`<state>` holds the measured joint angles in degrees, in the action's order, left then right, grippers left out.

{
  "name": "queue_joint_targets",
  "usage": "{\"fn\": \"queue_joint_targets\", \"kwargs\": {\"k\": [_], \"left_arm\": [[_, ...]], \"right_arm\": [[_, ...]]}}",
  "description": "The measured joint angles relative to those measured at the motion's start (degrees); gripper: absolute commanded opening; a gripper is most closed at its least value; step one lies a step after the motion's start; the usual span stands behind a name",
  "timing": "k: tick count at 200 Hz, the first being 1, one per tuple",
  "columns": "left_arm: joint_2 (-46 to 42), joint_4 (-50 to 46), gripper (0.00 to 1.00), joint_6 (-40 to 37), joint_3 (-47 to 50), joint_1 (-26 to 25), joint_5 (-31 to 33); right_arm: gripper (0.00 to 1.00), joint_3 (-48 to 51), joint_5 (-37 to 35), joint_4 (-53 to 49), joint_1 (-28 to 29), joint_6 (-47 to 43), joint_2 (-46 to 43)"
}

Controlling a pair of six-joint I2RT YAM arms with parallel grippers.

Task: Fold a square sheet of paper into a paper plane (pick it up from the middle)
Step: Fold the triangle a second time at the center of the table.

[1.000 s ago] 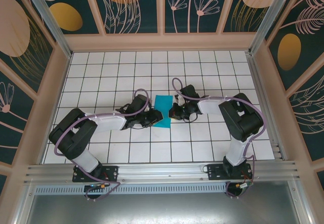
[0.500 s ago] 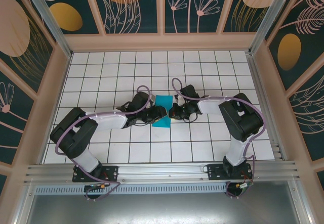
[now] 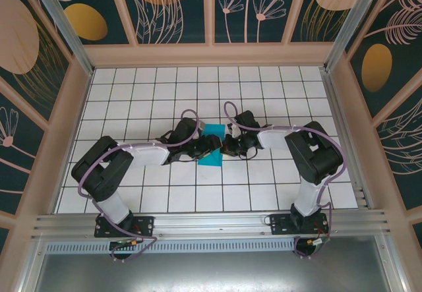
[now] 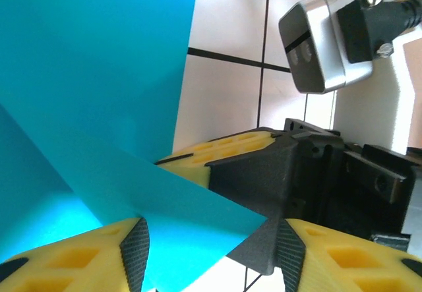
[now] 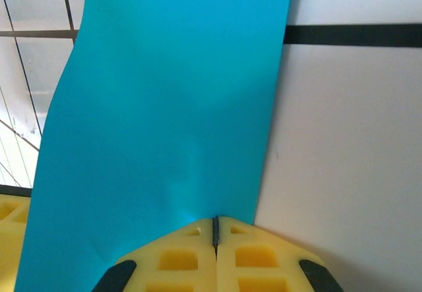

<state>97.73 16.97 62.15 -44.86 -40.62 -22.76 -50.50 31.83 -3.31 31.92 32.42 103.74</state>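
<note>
The square sheet of paper [image 3: 212,134] is bright cyan-blue and lies mid-table between both grippers. In the left wrist view one pointed flap of the sheet of paper [image 4: 178,213] stands raised between my left gripper's [image 4: 212,256] spread yellow fingers [image 4: 79,262], touching neither pad that I can see. My left gripper [image 3: 208,149] is open over the sheet's near left part. My right gripper [image 5: 214,229] is shut, its tips set against the sheet of paper [image 5: 165,101] near its right edge. I cannot tell whether paper is pinched there. From above, the right gripper [image 3: 227,147] nearly meets the left one.
White gridded tabletop [image 3: 277,186] extends all round the sheet. Patterned walls and a metal frame [image 3: 59,140] enclose it. The right arm's silver wrist camera [image 4: 320,38] and black finger body [image 4: 290,173] sit very close in front of my left gripper.
The left gripper has slid right over the sheet towards the right gripper, and its jaws have spread apart. The right arm and its shut fingers have stayed put.
</note>
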Motion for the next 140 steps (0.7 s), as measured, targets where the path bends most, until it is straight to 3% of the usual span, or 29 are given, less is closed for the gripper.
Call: {"fn": "queue_joint_targets", "kwargs": {"k": [38, 108, 140], "left_arm": [[1.6, 0.4, 0.39, 0.2, -0.2, 0.1, 0.2], [1.6, 0.4, 0.33, 0.0, -0.2, 0.2, 0.7], [1.6, 0.4, 0.31, 0.0, -0.2, 0.2, 0.7]], "right_arm": [[0.08, 2.6, 1.0, 1.0, -1.8, 2.1, -1.9], [0.17, 7.2, 1.2, 2.1, -5.7, 4.6, -10.8], [0.27, 9.2, 2.4, 4.1, -8.2, 4.6, -14.2]]}}
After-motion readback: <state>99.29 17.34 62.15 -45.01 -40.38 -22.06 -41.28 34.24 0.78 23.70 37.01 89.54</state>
